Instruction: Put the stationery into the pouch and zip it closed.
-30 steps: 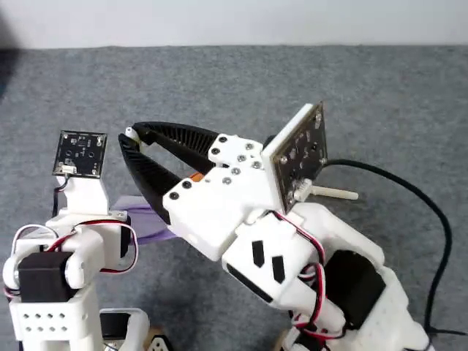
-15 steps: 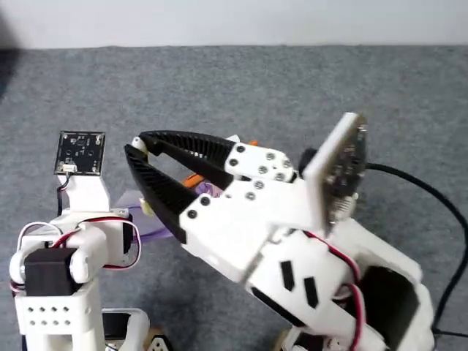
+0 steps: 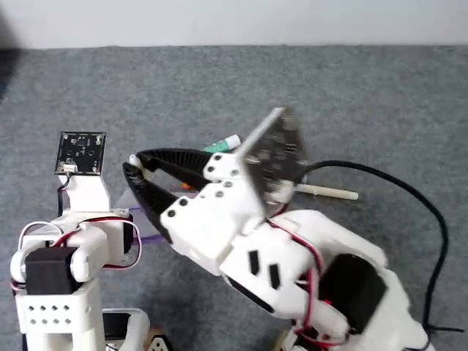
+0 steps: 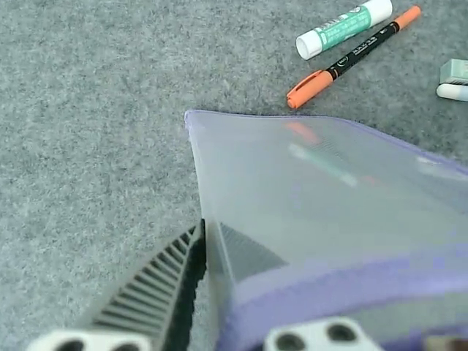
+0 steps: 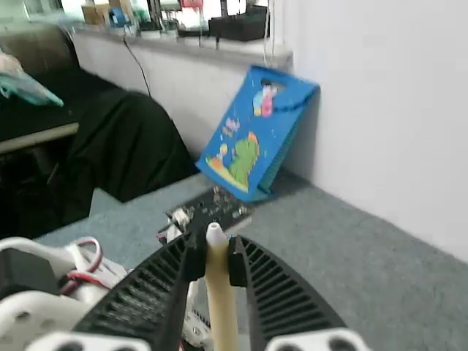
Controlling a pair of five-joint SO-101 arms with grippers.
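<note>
Here left jaws pinch the purple pouch (image 4: 314,197); right jaws clamp a cream stick (image 5: 219,292).

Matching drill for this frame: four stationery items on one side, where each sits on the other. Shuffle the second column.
1. pouch
2. marker
3. glue stick
4. cream stick

a. clamped in the right gripper
b. on the table, orange cap
c. held by the left gripper
d. on the table, white cap

Pairs: 1-c, 2-b, 3-d, 4-a
</note>
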